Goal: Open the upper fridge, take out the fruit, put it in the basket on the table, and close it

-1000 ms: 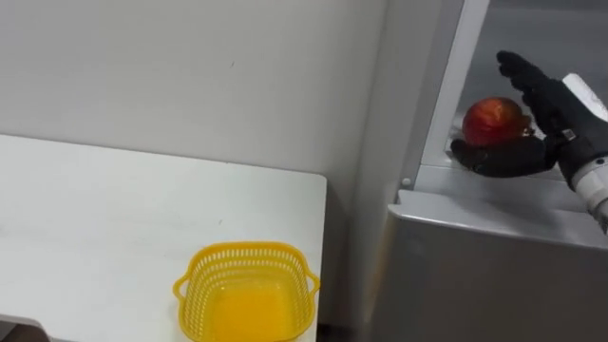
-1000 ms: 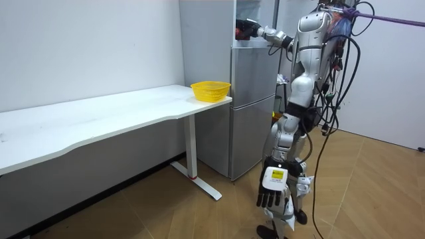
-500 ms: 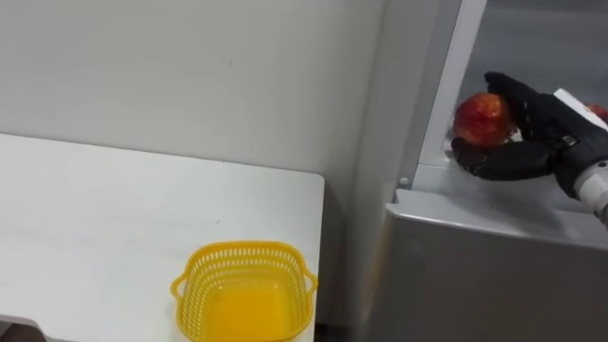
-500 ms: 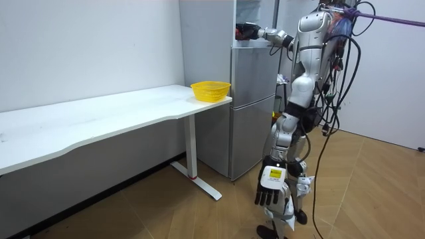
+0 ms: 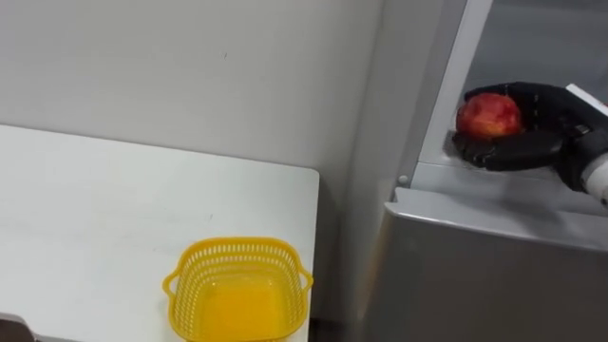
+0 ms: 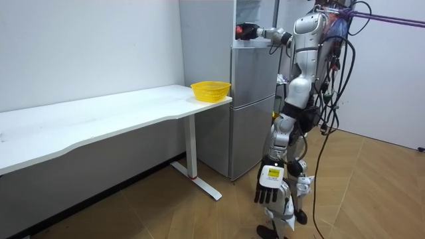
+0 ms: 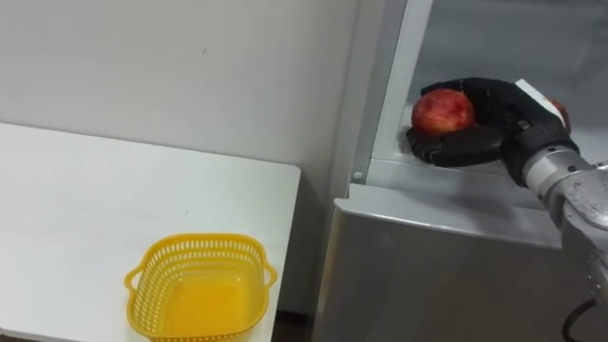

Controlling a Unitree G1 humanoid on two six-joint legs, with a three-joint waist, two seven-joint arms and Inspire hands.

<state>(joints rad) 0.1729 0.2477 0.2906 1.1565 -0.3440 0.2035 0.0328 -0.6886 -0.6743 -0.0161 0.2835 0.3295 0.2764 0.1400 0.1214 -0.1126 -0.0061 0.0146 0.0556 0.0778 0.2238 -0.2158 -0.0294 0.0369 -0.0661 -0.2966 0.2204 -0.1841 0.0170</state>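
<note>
The robot stands at the fridge [image 5: 475, 256], right arm raised and reaching level into the open upper compartment. The white table [image 5: 95, 209] runs off to its left, with the yellow basket [image 5: 237, 249] by the table's right edge, just beside the fridge. The right hand [image 5: 532, 142] lies low on the shelf's front edge, palm turned toward the doorway, thumb under and fingers wrapped over the apple [image 5: 489, 114]. So the apple sits in that grip, at the shelf's left front corner, on the hand's open-door side. It's round, with no long axis to mind. The way out looks to be straight back, then down and left to the basket. The left hand [image 6: 271, 188] hangs by the leg, fingers relaxed.
</note>
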